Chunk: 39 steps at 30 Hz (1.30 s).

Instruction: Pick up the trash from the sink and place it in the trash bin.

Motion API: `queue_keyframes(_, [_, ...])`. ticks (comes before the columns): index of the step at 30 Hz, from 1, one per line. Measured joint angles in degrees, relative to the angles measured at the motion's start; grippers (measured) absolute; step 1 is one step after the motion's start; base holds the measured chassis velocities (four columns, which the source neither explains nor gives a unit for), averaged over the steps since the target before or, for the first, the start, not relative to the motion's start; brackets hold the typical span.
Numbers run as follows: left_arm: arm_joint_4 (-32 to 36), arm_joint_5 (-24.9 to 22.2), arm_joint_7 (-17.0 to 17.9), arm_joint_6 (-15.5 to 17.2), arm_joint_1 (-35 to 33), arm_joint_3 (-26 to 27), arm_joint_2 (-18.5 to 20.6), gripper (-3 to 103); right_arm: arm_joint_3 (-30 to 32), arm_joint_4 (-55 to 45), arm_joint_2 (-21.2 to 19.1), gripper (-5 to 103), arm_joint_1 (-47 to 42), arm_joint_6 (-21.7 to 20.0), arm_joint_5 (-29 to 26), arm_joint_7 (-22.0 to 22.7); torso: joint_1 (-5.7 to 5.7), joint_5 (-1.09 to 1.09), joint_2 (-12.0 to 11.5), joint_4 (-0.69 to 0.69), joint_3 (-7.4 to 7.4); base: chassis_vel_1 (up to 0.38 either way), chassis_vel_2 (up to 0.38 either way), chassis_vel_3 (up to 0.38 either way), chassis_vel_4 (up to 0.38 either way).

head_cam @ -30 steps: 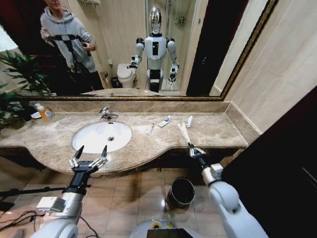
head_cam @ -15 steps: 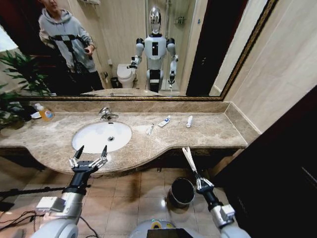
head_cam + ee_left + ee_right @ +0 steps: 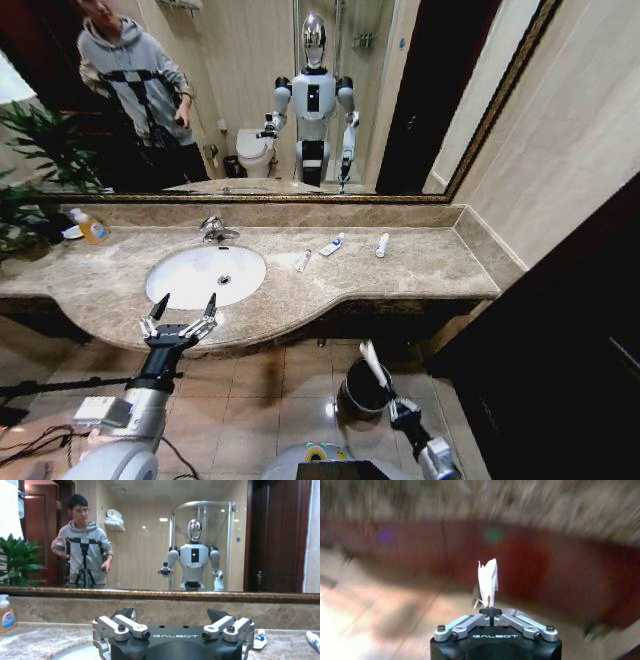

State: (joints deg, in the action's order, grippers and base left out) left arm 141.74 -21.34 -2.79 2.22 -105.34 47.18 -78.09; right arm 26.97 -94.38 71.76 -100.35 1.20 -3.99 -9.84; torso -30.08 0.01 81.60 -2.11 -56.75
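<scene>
The right end effector has come down from the worktop edge and is now beside the trash bin, clenched on the white wrapper standing above it. The left end effector hovers released before the sink.

Pretty clearly a bathroom: white oval sink set in a brown marble tabletop, chrome faucet, big framed mirror reflecting a toilet and glass shower, tiled floor below.
</scene>
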Motion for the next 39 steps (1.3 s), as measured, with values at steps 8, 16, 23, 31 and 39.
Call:
queue_keyframes(8, [0.00, 0.00, -0.01, 0.00, 0.00, 0.00, 0.00, 100, -1.49, 13.33, -0.09, 0, 11.32, -5.33, 4.66, -4.48, 0.00, -0.01, 0.00, -0.01, 0.00, 0.000, 0.000, 0.000, 0.000])
queue_keyframes(16, [0.00, 0.00, 0.00, 0.00, 0.00, 0.00, 0.00, 100, -4.04, 23.68, 0.88, 0, 19.51, -6.53, 8.97, -4.54, 0.00, -0.01, 0.00, 0.00, 0.00, 0.000, 0.000, 0.000, 0.000])
queue_keyframes(23, [0.00, 0.00, 0.00, 0.00, 0.00, 0.00, 0.00, 100, -5.20, 36.85, 1.30, 0, 27.90, -1.53, 17.81, -4.45, 0.00, -0.02, 0.00, 0.00, -0.01, 0.000, 0.000, 0.000, 0.000])
queue_keyframes(31, [0.00, 0.00, 0.00, 0.00, 0.00, 0.00, 0.00, 100, -7.10, 43.82, 2.25, 0, 33.27, -0.84, 18.86, -4.59, 0.00, -0.01, 0.00, 0.00, 0.00, 0.000, 0.000, 0.000, 0.000])
queue_keyframes(39, [0.00, 0.00, 0.00, 0.00, 0.00, 0.00, 0.00, 100, -7.43, 48.00, 3.12, 5, 37.17, -1.11, 20.36, -4.33, -0.01, -0.01, 0.00, -0.01, 0.00, 0.000, 0.000, 0.000, 0.000])
